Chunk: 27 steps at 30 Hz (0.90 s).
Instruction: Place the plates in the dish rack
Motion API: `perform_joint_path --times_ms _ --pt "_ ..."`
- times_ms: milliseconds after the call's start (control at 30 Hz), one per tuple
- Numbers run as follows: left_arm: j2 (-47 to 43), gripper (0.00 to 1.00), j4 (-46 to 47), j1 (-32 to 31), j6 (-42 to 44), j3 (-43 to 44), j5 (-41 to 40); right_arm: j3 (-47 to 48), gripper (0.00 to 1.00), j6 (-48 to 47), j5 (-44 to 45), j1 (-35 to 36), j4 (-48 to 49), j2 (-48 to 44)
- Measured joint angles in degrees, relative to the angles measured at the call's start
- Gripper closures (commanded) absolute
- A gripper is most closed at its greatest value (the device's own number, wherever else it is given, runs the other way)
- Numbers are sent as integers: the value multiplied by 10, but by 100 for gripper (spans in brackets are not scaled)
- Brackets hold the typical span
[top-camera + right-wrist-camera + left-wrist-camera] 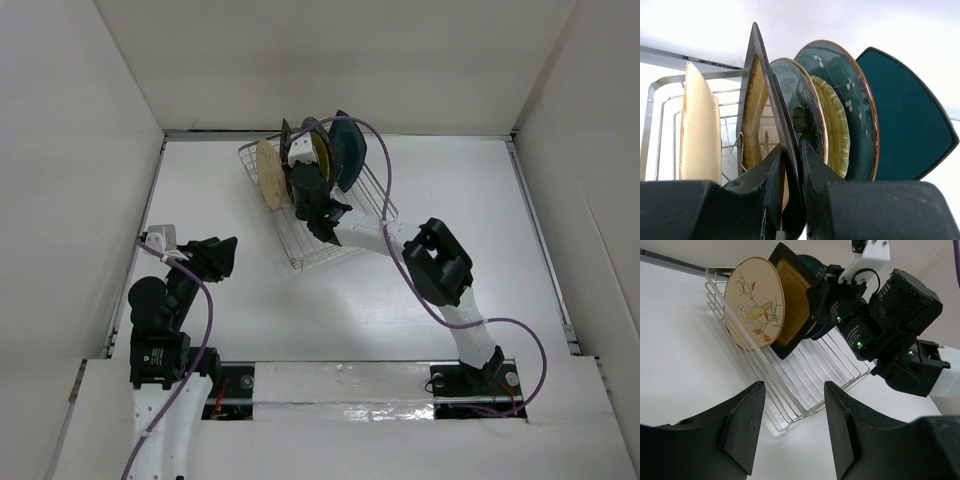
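White walls close in a white desk point(450, 180) where a silver wire dish rack point(305, 250) stands toward the far side, all six plates upright between its dividers. My right gripper point(792, 152) is clamped on the edge of the mustard square black-rimmed plate point(757, 100) that faces my arm, one finger on each face. That plate stands between the tan round plate with a bird-and-branch drawing point(754, 302) and the glossy round teal plate point(797, 95). Beyond them stand the round yellow woven-look plate point(836, 125), a round teal plate flecked with white blossoms point(850, 85) and the dark teal squarish plate point(905, 120). My left gripper point(792, 405) hangs over the desk to the rack's left, jaws apart and empty, pointed at the rack. I judge this to be the last plate, with only seating and letting go left. I cannot see whether its bottom edge sits down between two wires, so I would settle it gently before letting go. The glossy teal plate is just beside one finger, so the fingers should part slowly and only a little. I would then draw straight back along the plate's own plane, never sideways, watching that the square plate does not tip onto the tan one.
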Motion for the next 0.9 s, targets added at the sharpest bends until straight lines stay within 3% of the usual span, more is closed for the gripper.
perform_joint_path --times_ms 267,400,567,633,833,900 --pt "4 52 0 0 0 0 -4 -10 100 10 7 1 33 9" --pt "4 52 0 0 0 0 -4 -31 82 21 5 1 55 9" --pt "4 52 0 0 0 0 -4 -39 70 43 1 -2 63 7" --pt "4 51 0 0 0 0 -3 -39 56 58 0 -4 66 6" --pt "4 43 0 0 0 0 -3 -45 47 83 -14 -5 61 -23" --pt "4 41 0 0 0 0 -1 -53 38 93 -23 -5 53 -47"
